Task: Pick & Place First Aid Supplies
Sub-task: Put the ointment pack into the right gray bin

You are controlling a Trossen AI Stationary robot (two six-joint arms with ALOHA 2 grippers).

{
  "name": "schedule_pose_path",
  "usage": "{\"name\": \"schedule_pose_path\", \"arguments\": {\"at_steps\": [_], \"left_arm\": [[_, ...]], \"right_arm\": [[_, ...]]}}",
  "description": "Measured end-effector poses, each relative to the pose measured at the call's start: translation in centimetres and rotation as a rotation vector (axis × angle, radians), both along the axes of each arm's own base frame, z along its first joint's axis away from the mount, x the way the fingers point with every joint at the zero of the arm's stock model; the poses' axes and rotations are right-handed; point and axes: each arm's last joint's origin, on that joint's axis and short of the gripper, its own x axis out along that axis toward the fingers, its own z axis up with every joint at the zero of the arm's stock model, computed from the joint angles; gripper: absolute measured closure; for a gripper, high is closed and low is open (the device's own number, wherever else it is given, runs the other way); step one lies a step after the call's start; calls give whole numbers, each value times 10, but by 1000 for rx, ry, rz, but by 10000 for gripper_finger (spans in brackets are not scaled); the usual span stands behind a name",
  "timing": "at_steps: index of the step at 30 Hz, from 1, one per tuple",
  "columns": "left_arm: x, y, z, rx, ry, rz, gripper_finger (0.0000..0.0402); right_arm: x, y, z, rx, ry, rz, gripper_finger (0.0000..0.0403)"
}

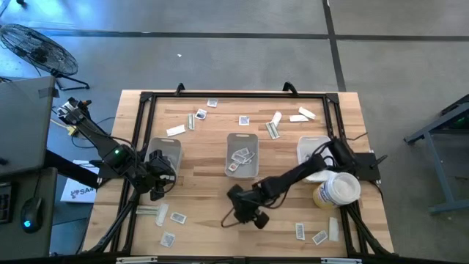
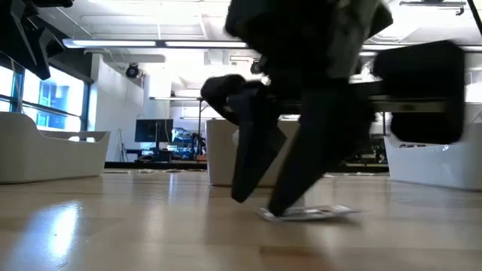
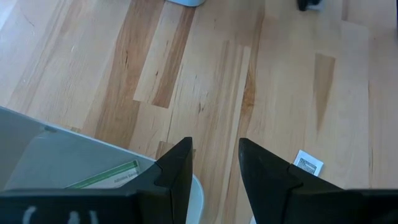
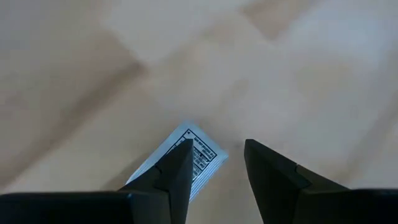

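wooden table, scattered packets, office behind

A: What do the arms look like from overhead?

B: Both are dark, nearly black, built of slim tubular links with bulkier joint housings. The left arm carries a small green light on one joint, and pale fittings with thin cables cluster at its far end, toward 10 o'clock.

A: And the right arm?

B: Same dark finish, with a black cable looping off it near the wrist, toward 7 o'clock.

A: The fingers?

B: On the left gripper they are matte black wedges, broad at the base and narrowing to blunt, flat-faced tips. The right gripper has the same pair, mounted on a dark crossbar.
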Motion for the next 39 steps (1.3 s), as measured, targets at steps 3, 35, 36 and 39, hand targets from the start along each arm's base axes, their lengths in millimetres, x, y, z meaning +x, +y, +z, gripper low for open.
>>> {"name": "schedule_pose_path", "arguments": {"at_steps": [3, 35, 36, 39], "left_arm": [[0, 0, 0, 0, 0, 0, 273], [0, 0, 0, -7, 6, -5, 273], [0, 0, 0, -7, 6, -6, 273], [0, 0, 0, -7, 6, -5, 273]], "right_arm": [[6, -20, 0, 27, 25, -110, 263], [46, -41, 16, -25, 156, 56, 263], [48, -40, 16, -27, 169, 65, 263], [52, -39, 13, -31, 205, 92, 263]]}}
